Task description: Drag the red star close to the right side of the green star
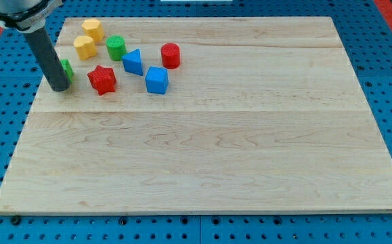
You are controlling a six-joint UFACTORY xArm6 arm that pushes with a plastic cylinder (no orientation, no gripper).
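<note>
The red star (102, 78) lies near the top left of the wooden board (202, 135). The green star (66, 69) sits to its left, mostly hidden behind my dark rod. My tip (59, 88) rests on the board right at the green star's lower left edge, about a block's width left of the red star. There is a small gap between the two stars.
Two yellow blocks (91, 29) (84, 47) stand above the stars. A green cylinder (116, 47), a blue triangular block (133, 62), a blue cube (156, 80) and a red cylinder (170, 55) lie to the red star's right and upper right.
</note>
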